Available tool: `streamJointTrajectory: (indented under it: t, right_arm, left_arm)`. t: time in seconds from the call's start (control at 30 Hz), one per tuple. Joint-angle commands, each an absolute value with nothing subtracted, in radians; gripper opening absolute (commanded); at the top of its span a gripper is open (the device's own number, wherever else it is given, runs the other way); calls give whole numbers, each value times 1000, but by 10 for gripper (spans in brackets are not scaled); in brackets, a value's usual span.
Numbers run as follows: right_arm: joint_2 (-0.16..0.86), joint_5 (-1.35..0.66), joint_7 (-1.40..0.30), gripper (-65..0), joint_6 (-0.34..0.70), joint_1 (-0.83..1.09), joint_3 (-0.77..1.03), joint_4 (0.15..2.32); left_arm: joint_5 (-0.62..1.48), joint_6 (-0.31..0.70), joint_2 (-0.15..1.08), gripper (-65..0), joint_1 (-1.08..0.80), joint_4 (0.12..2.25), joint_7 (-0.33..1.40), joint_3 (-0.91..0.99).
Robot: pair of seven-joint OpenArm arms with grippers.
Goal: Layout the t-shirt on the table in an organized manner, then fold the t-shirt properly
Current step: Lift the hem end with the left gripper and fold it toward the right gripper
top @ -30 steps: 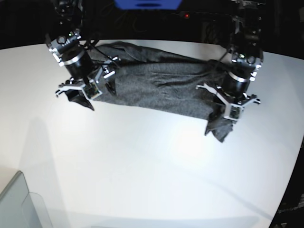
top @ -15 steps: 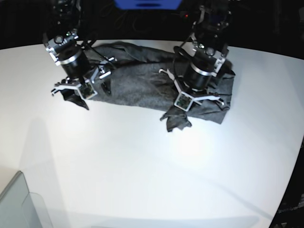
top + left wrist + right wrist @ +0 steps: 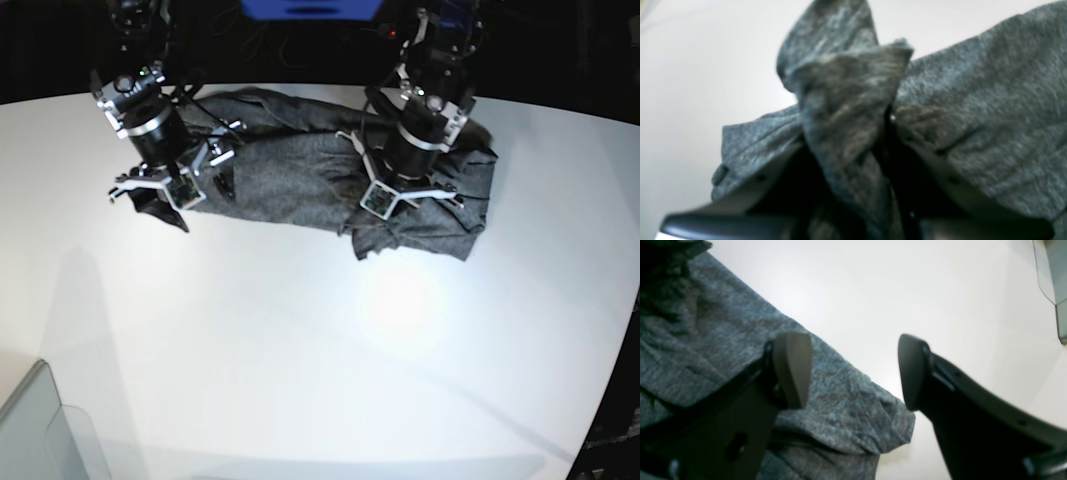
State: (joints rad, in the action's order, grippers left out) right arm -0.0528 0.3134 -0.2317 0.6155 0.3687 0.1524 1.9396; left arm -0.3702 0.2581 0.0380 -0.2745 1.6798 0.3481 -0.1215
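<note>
The dark-grey t-shirt (image 3: 290, 170) lies bunched at the back of the white table (image 3: 300, 350), with its right end doubled over toward the middle. My left gripper (image 3: 385, 205) hovers over that doubled part. In the left wrist view a fold of the t-shirt (image 3: 990, 83) stands pinched in my left gripper (image 3: 848, 133). My right gripper (image 3: 165, 190) sits at the shirt's left end. In the right wrist view my right gripper (image 3: 851, 370) is open, one finger over the t-shirt (image 3: 706, 340), the other over bare table (image 3: 907, 290).
A translucent grey bin (image 3: 40, 430) stands at the table's front left corner, and its edge shows as the bin (image 3: 1053, 270) in the right wrist view. Dark equipment and cables run behind the table's far edge.
My left gripper has carried the shirt's right end leftward over the middle, and the hanging corner now rests lower on the table. The right arm has barely moved.
</note>
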Motion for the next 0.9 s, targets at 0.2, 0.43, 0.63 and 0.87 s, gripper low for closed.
streamJointTrajectory:
  t: [0.2, 0.43, 0.63, 0.87]
  right_arm:
    - [-54, 298, -202, -239, 615, 363, 153, 1962]
    - [-54, 298, -206, -239, 615, 364, 153, 1962]
    - [-54, 298, -206, -239, 615, 366, 153, 1962]
    - [-54, 298, -203, -239, 615, 369, 153, 1963]
  left_arm:
    - [-357, 252, 131, -480, -295, 1761, 288, -254]
    - [-364, 249, 127, -478, -289, 1762, 288, -265]
    - [-361, 248, 127, -477, -289, 1761, 280, -263]
    - [-367, 245, 101, -483, -252, 1761, 286, -262]
